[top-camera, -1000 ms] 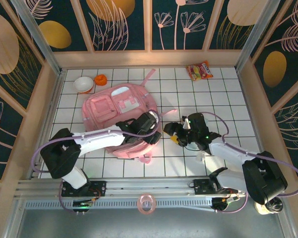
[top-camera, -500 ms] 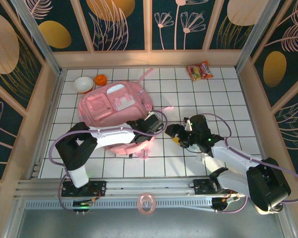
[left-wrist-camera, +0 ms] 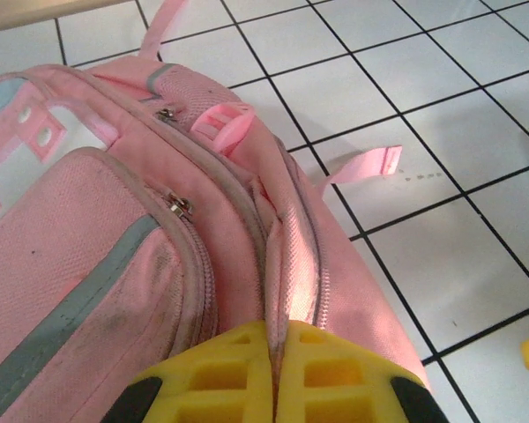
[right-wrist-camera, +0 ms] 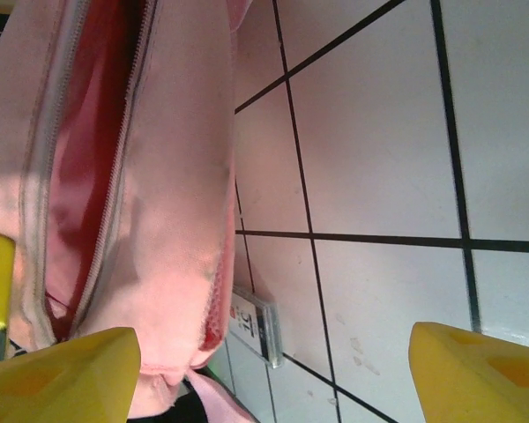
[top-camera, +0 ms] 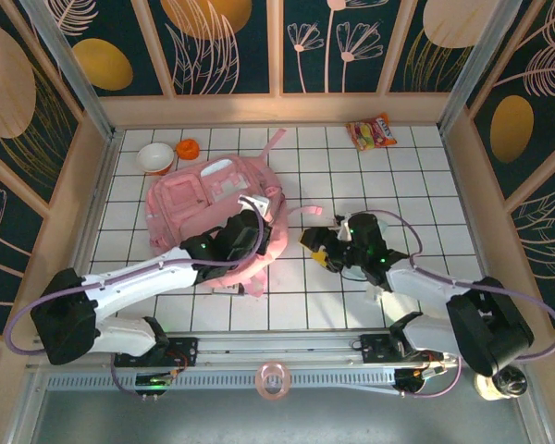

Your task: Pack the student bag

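The student bag (top-camera: 199,203), a soft pale-pink backpack with zipped front pockets, lies left of the table's middle. My left gripper (top-camera: 262,229) is at the bag's right edge. In the left wrist view its yellow fingers (left-wrist-camera: 212,374) are shut on a raised fold of the bag's fabric (left-wrist-camera: 286,282) beside a zip. My right gripper (top-camera: 313,250) stands open just right of the bag. In the right wrist view its fingertips (right-wrist-camera: 62,370) are wide apart with nothing between them, and the student bag (right-wrist-camera: 176,176) shows an unzipped opening with a darker pink inside.
A white bowl (top-camera: 155,157) and a small orange thing (top-camera: 187,148) sit at the back left. A snack packet (top-camera: 371,132) lies at the back right. A loose pink strap (left-wrist-camera: 366,165) trails onto the tiles. A small clear-cased label (right-wrist-camera: 263,328) lies by the bag's edge.
My left gripper has shut on a fold of the bag's fabric. The left arm has swung and the bag has shifted left and back. The right gripper has barely moved.
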{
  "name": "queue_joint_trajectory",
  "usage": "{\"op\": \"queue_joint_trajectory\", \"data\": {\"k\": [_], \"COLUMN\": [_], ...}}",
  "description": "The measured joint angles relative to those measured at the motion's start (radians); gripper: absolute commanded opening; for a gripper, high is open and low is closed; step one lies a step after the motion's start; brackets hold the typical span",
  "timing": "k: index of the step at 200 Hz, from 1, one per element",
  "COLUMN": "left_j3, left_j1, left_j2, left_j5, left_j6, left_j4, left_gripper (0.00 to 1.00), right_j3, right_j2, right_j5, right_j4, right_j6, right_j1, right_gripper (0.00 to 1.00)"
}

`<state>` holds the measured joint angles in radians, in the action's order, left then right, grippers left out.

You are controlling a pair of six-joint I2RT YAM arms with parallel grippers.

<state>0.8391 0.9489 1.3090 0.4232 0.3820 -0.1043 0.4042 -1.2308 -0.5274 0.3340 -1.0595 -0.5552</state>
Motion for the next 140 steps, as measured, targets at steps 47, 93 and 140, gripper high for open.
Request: {"op": "queue_joint_trajectory", "data": {"k": [47,93,140], "left_j3": [-0.081,-0.107,-0.109], "left_j1": [0.0,0.0,0.0], "left_j2": [-0.066,-0.079,-0.085], "left_j5": [-0.032,-0.049,-0.025], "left_j6": [0.04,0.066,0.085], "left_j4": [0.068,0.101,0.073], "left_gripper": [0.0,0.0,0.23], "right_j3": [0.034,0.071,0.117], "right_j2": [-0.183,-0.406,-0.45], "right_j5": [-0.037,-0.085,-0.102], "right_j4": [0.173,0.447,0.576], "right_j6": [-0.102,-0.233,-0.26], "right_j1": [-0.098,-0.159,-0.167], "right_gripper": [0.8,0.63,0.0]}}
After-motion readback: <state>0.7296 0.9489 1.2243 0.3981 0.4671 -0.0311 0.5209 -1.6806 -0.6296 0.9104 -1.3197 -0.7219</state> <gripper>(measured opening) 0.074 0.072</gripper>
